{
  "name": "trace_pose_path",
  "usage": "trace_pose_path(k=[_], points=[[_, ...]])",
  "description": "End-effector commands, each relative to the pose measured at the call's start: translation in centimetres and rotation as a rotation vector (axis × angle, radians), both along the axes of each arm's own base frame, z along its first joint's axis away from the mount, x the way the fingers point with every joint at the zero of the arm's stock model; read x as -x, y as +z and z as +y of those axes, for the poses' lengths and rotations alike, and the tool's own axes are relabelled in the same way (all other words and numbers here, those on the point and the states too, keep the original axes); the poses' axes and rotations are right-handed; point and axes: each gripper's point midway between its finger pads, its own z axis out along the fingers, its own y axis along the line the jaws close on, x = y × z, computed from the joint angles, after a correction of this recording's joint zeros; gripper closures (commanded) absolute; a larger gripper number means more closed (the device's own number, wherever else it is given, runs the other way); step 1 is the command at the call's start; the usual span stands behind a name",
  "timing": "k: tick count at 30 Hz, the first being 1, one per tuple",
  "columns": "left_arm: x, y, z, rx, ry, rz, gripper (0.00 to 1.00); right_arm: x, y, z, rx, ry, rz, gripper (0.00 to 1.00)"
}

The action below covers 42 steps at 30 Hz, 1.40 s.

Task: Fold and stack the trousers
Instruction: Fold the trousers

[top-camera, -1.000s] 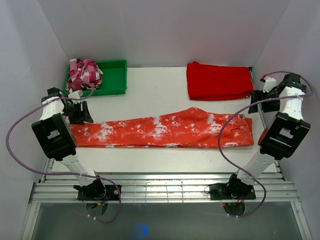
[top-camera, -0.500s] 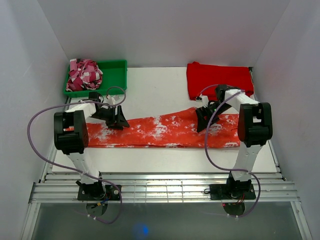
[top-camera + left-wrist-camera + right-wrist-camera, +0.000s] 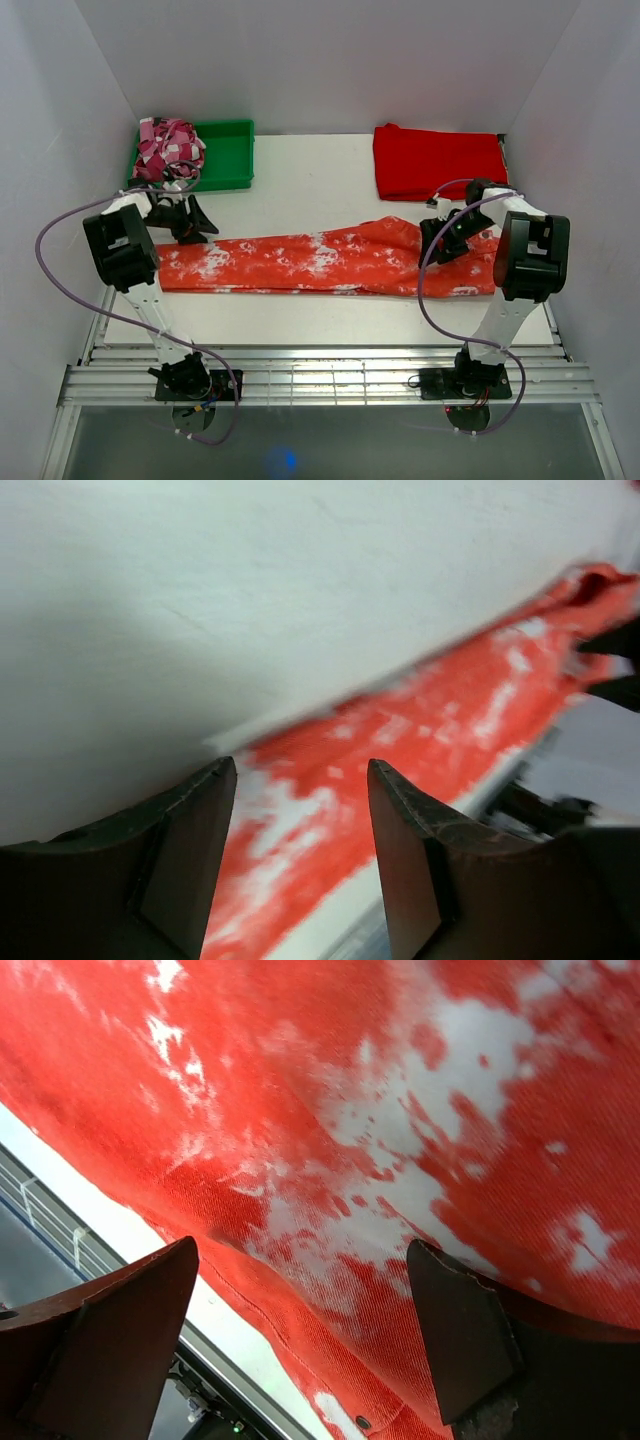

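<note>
Metal rails (image 3: pixel 320 378) run along the near edge and carry both arm bases. Just beyond them the trousers (image 3: pixel 320 262) lie stretched flat across the white bench (image 3: pixel 320 190). They are orange-red with white splotches, leg ends to the left and the wider waist end to the right.

The left pincer (image 3: pixel 195 225) hangs at the far edge of the leg end, its fingers (image 3: pixel 190 860) spread with nothing between them. Its blurred wrist view shows cloth and bare bench in the gap. The right pincer (image 3: pixel 450 240) sits low over the waist end with its fingers (image 3: pixel 110 1350) spread wide and speckled cloth filling the gap. Whether the tips touch the cloth I cannot tell.

At the far left a green tray (image 3: pixel 228 160) holds a bunched pink-and-white cloth (image 3: pixel 168 148). At the far right a plain red folded cloth (image 3: pixel 438 162) lies flat on the bench, near the waist end but just apart from it.
</note>
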Motion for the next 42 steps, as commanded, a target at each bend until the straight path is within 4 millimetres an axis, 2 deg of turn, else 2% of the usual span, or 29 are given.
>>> trace_pose_path(k=[1,4,5,8,9,12,14,16,18,21,24,29,30,32,35,38,40,42], points=[[-2.3,-1.2,8.8,-0.411,-0.011,-0.105,0.32,2.0,-4.6,-9.7,0.405,-0.015,0.103,0.08],[-2.0,2.6,10.6,-0.458,0.005,-0.146,0.29,1.5,-3.0,-9.0,0.361,-0.019,0.073,0.08],[-1.6,4.6,11.2,-0.476,0.026,-0.172,0.27,1.5,-2.1,-8.8,0.354,-0.022,0.061,0.08],[2.0,6.2,14.6,-0.522,0.093,-0.101,0.26,2.0,-1.2,-9.6,0.379,-0.036,0.045,0.10],[4.1,6.2,16.0,-0.511,0.128,-0.047,0.26,2.2,-1.2,-9.8,0.383,-0.043,0.052,0.10],[7.9,5.9,18.0,-0.522,0.159,-0.002,0.26,2.7,-1.0,-10.5,0.375,-0.065,0.069,0.10],[10.1,4.5,18.0,-0.542,0.137,0.043,0.26,2.0,0.2,-10.4,0.338,-0.082,0.035,0.10],[11.1,3.6,18.1,-0.575,0.131,0.061,0.27,1.3,1.5,-9.9,0.302,-0.090,0.003,0.10],[12.0,2.2,17.1,-0.544,0.127,0.076,0.27,-0.1,3.6,-9.9,0.283,-0.092,-0.051,0.10],[12.3,0.8,15.3,-0.459,0.147,0.093,0.27,-1.8,6.0,-10.6,0.279,-0.118,-0.111,0.10],[12.1,-0.5,13.5,-0.361,0.160,0.083,0.28,-2.1,7.3,-11.5,0.279,-0.137,-0.124,0.10],[12.7,-3.0,11.1,-0.273,0.160,0.130,0.30,-1.4,7.5,-13.1,0.309,-0.158,-0.113,0.10],[12.4,-3.6,10.7,-0.279,0.148,0.123,0.30,-1.3,7.5,-13.2,0.312,-0.160,-0.111,0.10],[13.0,-4.9,9.6,-0.284,0.130,0.152,0.32,-1.1,7.4,-13.4,0.310,-0.164,-0.104,0.10],[12.3,-6.0,8.4,-0.300,0.105,0.140,0.36,-1.0,7.7,-13.3,0.308,-0.168,-0.106,0.10],[10.7,-5.9,7.5,-0.271,0.115,0.108,0.41,-0.8,8.0,-13.4,0.314,-0.168,-0.104,0.10],[9.9,-5.8,7.7,-0.259,0.138,0.103,0.54,-0.7,8.0,-13.4,0.318,-0.168,-0.103,0.10],[8.7,-4.9,8.3,-0.264,0.160,0.075,0.64,-0.7,8.2,-13.4,0.320,-0.169,-0.109,0.10]])
